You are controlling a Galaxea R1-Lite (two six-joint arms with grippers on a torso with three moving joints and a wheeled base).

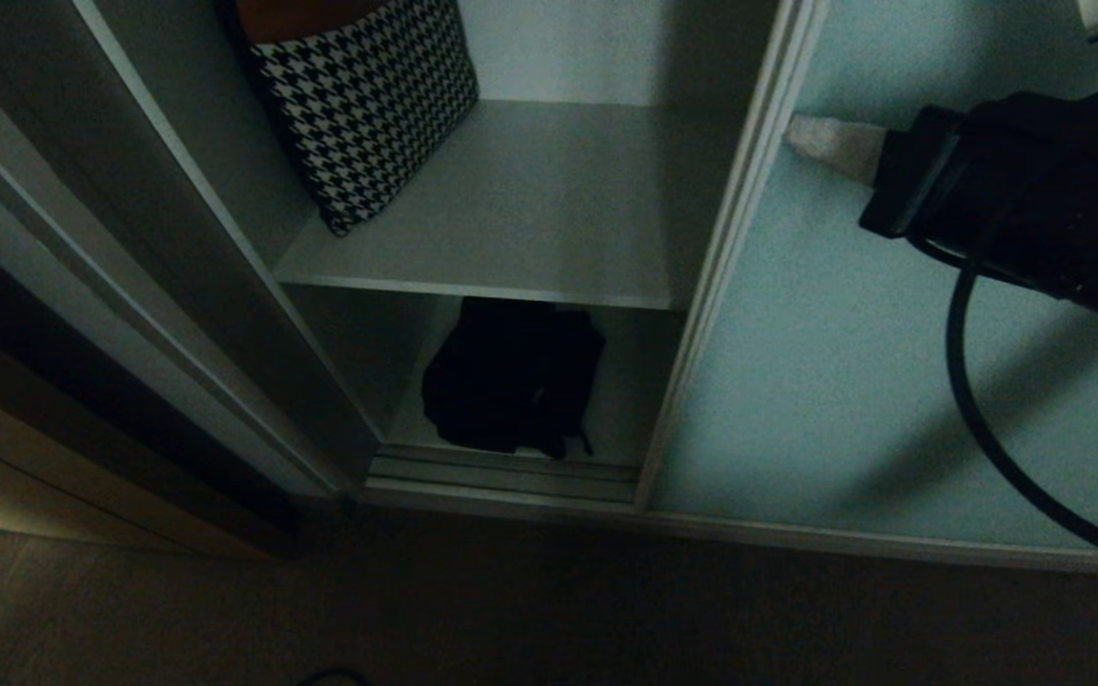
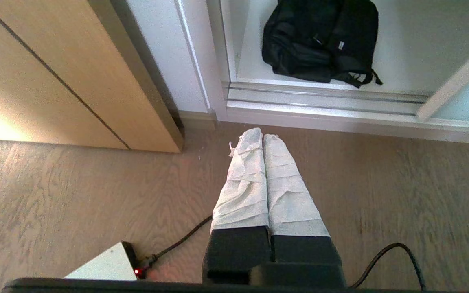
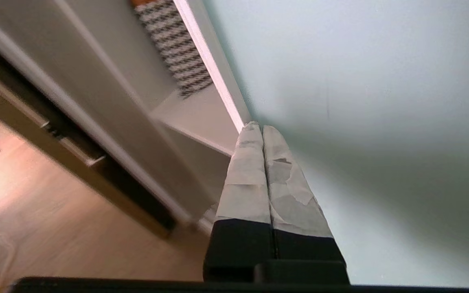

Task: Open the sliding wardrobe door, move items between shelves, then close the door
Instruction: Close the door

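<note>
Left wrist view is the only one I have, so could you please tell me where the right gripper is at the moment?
Observer: The right gripper is up at the sliding wardrobe door, its closed tips at the door's metal frame edge.
Operator: Thank you. Is the door open?
Observer: Partly; the head view shows the compartment open, with a middle shelf above the black bag.
Operator: Is anything on that shelf?
Observer: Yes, a houndstooth-patterned bag stands at its back left; the front is bare.
</note>
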